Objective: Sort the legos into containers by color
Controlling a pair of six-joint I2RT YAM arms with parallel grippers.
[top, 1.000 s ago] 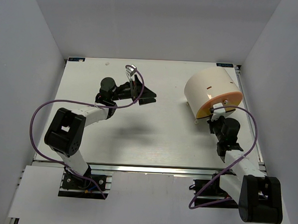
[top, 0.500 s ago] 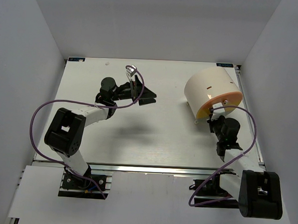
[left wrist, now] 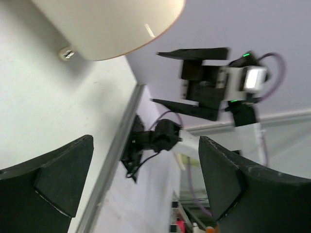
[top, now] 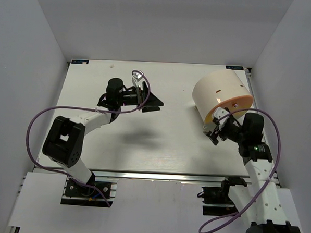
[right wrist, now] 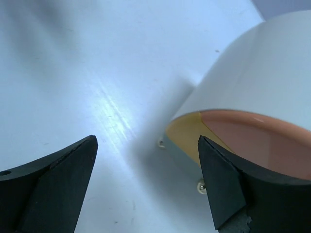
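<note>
Top view, cream tub (top: 219,96) lying on its side at the counter's (top: 143,142) far right, orange face meeting the right claw (top: 214,134), left claw (top: 155,102) hanging mid-counter, both gaping wide and holding nothing, left wrist, small knob (left wrist: 66,52) showing beside the tub's rim, right wrist, yellow wedge (right wrist: 187,133) edging the orange face.

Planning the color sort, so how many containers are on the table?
1: the cream tub sits at the table's far right, its orange face turned toward the near edge. No other shows in any view.
</note>
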